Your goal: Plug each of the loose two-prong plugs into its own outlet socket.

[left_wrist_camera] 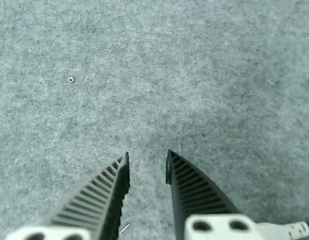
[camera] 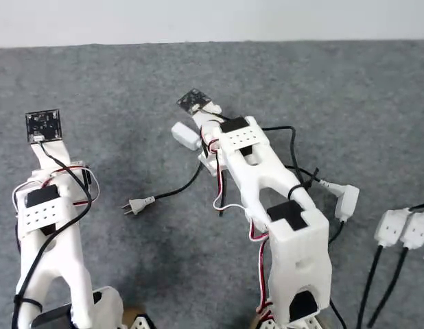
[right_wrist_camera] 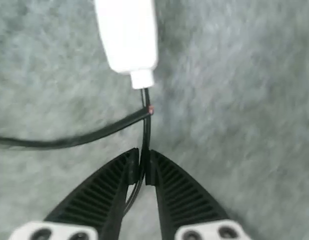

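Observation:
A loose two-prong plug (camera: 134,205) lies on the grey carpet between the arms, and its black cable (camera: 181,186) runs under the right arm. A white outlet socket (camera: 186,135) (right_wrist_camera: 127,35) lies just beyond the right arm's wrist. My right gripper (right_wrist_camera: 143,161) is shut on the thin black cable (right_wrist_camera: 145,127) that leaves this socket; a second stretch of cable (right_wrist_camera: 69,140) crosses it. Over bare carpet at the left, my left gripper (left_wrist_camera: 147,161) stands open with nothing between its fingers.
Another white socket (camera: 347,202) on a black cord lies right of the right arm. Two more white sockets (camera: 404,228) sit at the right edge. A tiny metal ring (left_wrist_camera: 70,79) lies on the carpet ahead of the left gripper.

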`<control>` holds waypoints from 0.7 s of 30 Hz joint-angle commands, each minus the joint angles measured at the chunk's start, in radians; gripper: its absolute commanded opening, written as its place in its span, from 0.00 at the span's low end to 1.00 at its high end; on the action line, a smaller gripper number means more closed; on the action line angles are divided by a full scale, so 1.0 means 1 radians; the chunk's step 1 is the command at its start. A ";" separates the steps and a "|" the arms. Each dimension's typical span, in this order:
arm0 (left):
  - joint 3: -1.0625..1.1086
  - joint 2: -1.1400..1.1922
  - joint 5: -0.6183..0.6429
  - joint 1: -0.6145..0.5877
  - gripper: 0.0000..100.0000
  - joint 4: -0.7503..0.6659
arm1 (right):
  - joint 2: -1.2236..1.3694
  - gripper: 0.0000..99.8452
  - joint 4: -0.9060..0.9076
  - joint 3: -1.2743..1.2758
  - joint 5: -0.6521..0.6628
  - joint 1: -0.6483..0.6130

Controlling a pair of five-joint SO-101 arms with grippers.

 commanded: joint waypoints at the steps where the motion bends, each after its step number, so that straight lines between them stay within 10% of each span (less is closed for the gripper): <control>1: -0.015 -0.021 0.003 0.005 0.12 -0.031 | -0.110 0.01 0.142 -0.025 -0.187 -0.022; 15: -0.013 -0.021 0.003 0.005 0.12 -0.031 | -0.788 0.01 -0.245 0.847 -0.416 -0.246; 21: -0.013 -0.021 0.003 0.005 0.12 -0.029 | -0.733 0.23 -0.229 0.870 -0.377 -0.232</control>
